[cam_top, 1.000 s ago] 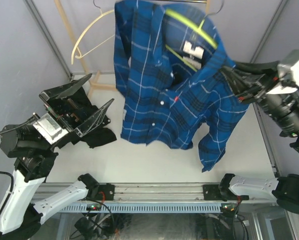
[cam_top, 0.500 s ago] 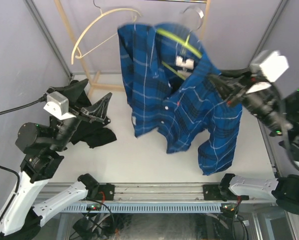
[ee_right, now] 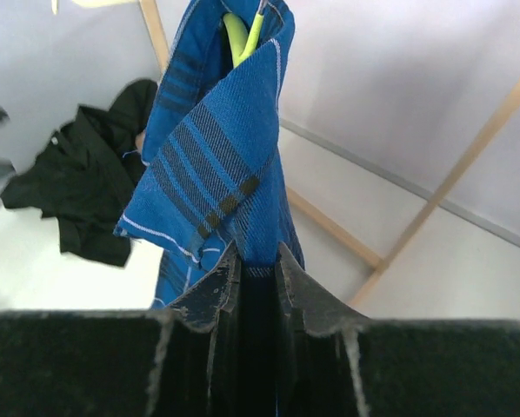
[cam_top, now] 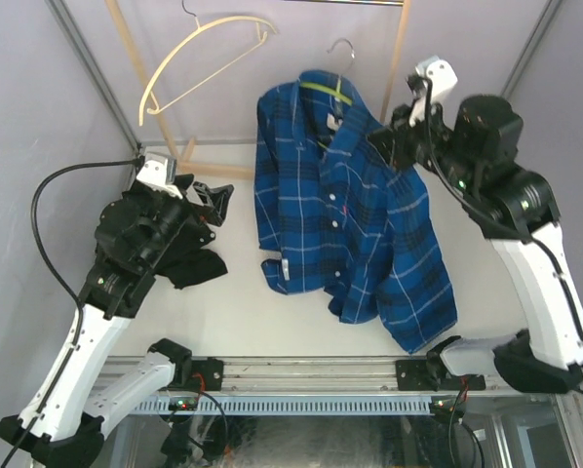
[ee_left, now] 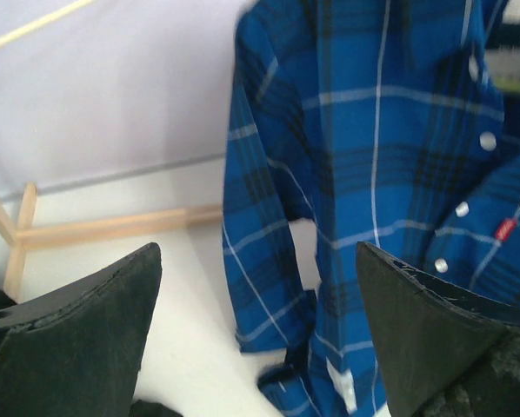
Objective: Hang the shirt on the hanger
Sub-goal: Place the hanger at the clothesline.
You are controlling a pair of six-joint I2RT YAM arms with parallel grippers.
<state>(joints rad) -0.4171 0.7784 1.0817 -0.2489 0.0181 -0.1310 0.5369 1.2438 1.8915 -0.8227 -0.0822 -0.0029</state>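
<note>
Right gripper [cam_top: 394, 146]: closed, jaws pinching a fold of blue plaid cloth at the shoulder of the shirt [cam_top: 350, 224]; raised above the worktop [cam_top: 243, 317] at 2 o'clock in the top view.

Shirt: hanging open-fronted from 12 o'clock down toward 5 o'clock; the lime-green hanger [cam_top: 326, 90] sits inside the collar, its silver hook standing clear above; whether the hook is caught on anything cannot be told, nor whether the lower hem touches the worktop.

Left gripper [cam_top: 209, 200]: jaws spread wide, holding nothing; at 9 o'clock, apart from the shirt and pointed toward its sleeve.

Black garment [cam_top: 189, 268]: crumpled on the worktop, just beside the left gripper at 8 o'clock.

Cream hanger [cam_top: 194, 49]: at 11 o'clock, bare.
</note>
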